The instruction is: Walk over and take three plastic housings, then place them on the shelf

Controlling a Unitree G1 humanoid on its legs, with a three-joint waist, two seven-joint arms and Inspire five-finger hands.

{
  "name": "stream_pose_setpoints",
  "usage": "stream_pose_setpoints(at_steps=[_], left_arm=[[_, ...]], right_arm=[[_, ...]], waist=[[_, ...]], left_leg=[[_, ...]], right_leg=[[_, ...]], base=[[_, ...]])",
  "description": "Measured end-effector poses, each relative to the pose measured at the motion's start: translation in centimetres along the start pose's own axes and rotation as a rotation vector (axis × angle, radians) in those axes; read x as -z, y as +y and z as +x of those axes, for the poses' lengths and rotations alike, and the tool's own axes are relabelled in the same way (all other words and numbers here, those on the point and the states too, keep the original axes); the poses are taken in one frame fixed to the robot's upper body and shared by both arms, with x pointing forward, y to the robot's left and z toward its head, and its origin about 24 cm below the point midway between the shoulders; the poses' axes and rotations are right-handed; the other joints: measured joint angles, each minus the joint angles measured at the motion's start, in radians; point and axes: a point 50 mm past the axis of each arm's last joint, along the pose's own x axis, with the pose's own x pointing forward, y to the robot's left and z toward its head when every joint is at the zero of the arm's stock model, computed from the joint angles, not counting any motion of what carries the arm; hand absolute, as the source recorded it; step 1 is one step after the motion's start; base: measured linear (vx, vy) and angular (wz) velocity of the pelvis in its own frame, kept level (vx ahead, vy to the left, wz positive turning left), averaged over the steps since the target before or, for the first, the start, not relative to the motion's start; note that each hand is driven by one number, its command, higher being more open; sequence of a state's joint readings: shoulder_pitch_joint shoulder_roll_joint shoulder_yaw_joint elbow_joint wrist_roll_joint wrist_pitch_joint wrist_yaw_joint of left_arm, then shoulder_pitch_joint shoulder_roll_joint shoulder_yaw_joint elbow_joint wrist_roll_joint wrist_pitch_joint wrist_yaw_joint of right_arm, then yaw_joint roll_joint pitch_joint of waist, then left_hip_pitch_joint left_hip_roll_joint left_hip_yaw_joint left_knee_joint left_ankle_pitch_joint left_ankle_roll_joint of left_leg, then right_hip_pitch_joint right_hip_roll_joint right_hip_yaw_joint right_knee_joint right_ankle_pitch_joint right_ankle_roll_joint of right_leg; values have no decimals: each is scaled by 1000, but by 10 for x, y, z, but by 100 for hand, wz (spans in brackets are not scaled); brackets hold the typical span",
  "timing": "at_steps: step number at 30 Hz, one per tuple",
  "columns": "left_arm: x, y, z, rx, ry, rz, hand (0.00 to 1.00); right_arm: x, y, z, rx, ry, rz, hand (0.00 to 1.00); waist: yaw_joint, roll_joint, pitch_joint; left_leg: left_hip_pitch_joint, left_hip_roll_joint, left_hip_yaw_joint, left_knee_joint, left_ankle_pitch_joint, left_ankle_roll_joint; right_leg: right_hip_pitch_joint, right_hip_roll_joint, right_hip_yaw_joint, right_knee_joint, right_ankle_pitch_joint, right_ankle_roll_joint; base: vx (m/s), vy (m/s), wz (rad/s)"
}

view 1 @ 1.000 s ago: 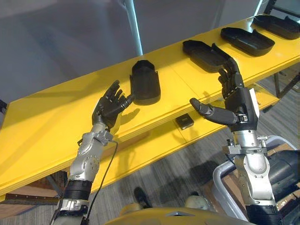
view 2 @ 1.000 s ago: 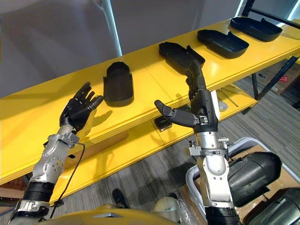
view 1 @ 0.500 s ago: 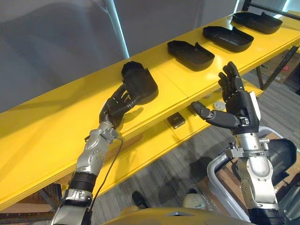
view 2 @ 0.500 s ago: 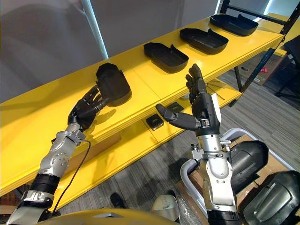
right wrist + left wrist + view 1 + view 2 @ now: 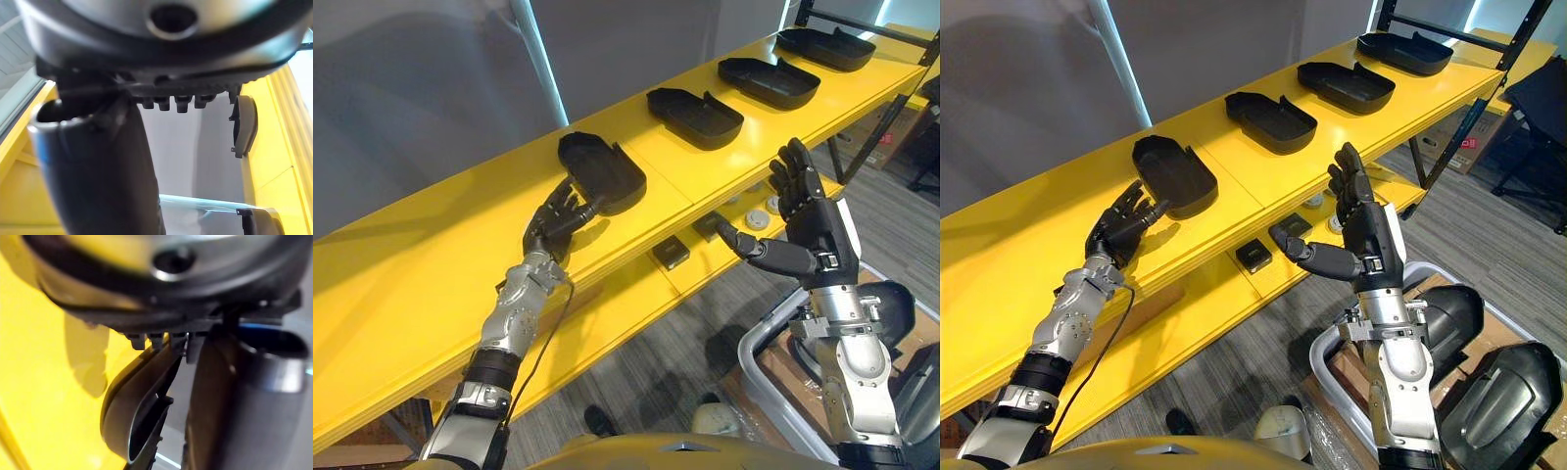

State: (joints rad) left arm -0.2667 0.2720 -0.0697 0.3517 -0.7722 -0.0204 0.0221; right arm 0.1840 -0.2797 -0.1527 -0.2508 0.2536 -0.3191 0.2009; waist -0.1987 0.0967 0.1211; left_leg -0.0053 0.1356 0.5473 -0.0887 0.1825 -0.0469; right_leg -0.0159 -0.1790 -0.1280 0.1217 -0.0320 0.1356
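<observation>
Four black plastic housings lie in a row on the yellow shelf's top board (image 5: 431,255), all hollow side up. My left hand (image 5: 551,225) is at the near end of the nearest housing (image 5: 602,171). Its fingers are loosely bent and its thumb tip touches the housing's rim without gripping. The left wrist view shows that housing (image 5: 132,416) edge-on past the fingers. The other three housings (image 5: 695,103), (image 5: 769,81), (image 5: 832,47) lie further right. My right hand (image 5: 813,225) is raised in front of the shelf, open and holding nothing, with fingers straight and thumb stretched out.
The lower yellow board holds a small black box (image 5: 671,253) and round white parts (image 5: 756,220). At the lower right, a metal-framed cart (image 5: 1332,357) carries more black housings (image 5: 1494,401). A grey wall rises behind the shelf.
The nearest housing was hollow side up a second ago, was turned on the board at my left hand, and still lies hollow side up. The camera view has shifted, and my right hand stays raised.
</observation>
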Motion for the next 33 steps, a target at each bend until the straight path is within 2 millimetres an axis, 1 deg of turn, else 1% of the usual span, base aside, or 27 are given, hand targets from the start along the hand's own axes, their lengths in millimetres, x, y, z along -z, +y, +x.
stream_pose_setpoints(at_steps=[2,6,7,8,10,11,12,14,15,17,18,21,23,25,29,31,33], left_arm=[[-7,11,0,-102,-36,70,100],[-24,29,-4,-268,-132,145,100],[-27,31,-6,-293,-150,150,100],[-31,32,-13,-322,-182,185,100],[-35,28,-21,-325,-220,183,100],[-37,23,-28,-315,-249,163,100],[-41,17,-35,-296,-281,150,100],[-44,10,-43,-269,-313,136,100],[-47,5,-51,-243,-337,125,100],[-50,0,-58,-212,-357,128,100],[-52,-2,-65,-178,-370,133,100],[-53,-5,-75,-133,-379,141,100],[-53,-9,-82,-84,-380,139,100],[-50,-11,-86,-53,-374,132,100],[-47,-18,-87,32,-360,102,100],[-47,-21,-87,54,-358,102,100],[-46,-21,-92,68,-353,104,100]], right_arm=[[0,1,0,-17,4,-34,100],[1,1,0,-8,22,-125,100],[1,1,0,2,24,-135,100],[1,1,1,15,24,-168,100],[2,-1,2,33,31,-201,100],[4,-4,3,35,44,-234,100],[7,-6,9,33,57,-275,100],[15,-7,16,42,85,-315,100],[23,-9,21,69,119,-335,100],[30,-11,26,106,145,-346,100],[36,-15,31,150,167,-395,100],[41,-19,39,206,189,-448,100],[41,-21,48,238,183,-460,100],[43,-22,55,245,188,-471,100],[49,-26,67,272,219,-491,100],[53,-28,70,280,244,-494,100],[58,-29,72,283,274,-496,100]], waist=[[0,0,0],[7,0,0],[11,-1,1],[23,-1,1],[40,-1,1],[58,-2,1],[69,-2,2],[88,-4,3],[105,-4,3],[122,-3,4],[138,-1,5],[149,-1,5],[170,0,8],[173,-2,10],[190,-4,25],[196,-4,37],[197,-4,37]], left_leg=[[-1,0,-2,0,0,0],[-4,-2,-24,2,4,5],[-4,-2,-35,2,4,5],[-5,-3,-43,2,5,5],[-8,-4,-60,3,6,6],[-12,-6,-76,3,8,6],[-22,-7,-95,2,13,6],[-25,-7,-112,3,16,2],[-24,-8,-135,2,20,2],[-25,-9,-151,3,22,1],[-27,-11,-169,2,25,-2],[-34,-17,-201,1,25,-4],[-40,-19,-214,3,29,-6],[-41,-20,-224,3,34,0],[-42,-21,-251,2,37,2],[-45,-21,-260,1,36,3],[-57,-21,-275,1,37,2]], right_leg=[[1,0,-2,0,3,4],[17,-1,-25,-1,3,4],[23,-2,-36,-1,2,2],[28,-2,-44,-2,0,1],[38,-3,-62,-5,-1,0],[39,-4,-78,-5,-3,0],[42,-4,-97,-5,-8,-4],[50,-4,-116,-6,-13,-11],[67,-3,-138,-8,-17,-11],[77,-3,-155,-8,-20,-12],[88,-3,-174,-12,-20,-12],[107,-3,-201,-21,-21,-12],[108,-3,-216,-21,-20,-12],[115,-3,-226,-22,-21,-12],[135,0,-253,-29,-21,-12],[138,3,-262,-31,-21,-12],[138,5,-279,-35,-21,-12]], base=[[0,0,0],[6,1,15],[7,0,27],[6,1,26],[-5,3,27],[-24,3,43],[-29,3,41],[-25,-1,37],[-24,-4,40],[-18,-4,36],[-16,1,31],[-8,11,32],[-3,19,16],[0,11,16],[-6,6,18],[-17,7,14],[-4,1,20]])
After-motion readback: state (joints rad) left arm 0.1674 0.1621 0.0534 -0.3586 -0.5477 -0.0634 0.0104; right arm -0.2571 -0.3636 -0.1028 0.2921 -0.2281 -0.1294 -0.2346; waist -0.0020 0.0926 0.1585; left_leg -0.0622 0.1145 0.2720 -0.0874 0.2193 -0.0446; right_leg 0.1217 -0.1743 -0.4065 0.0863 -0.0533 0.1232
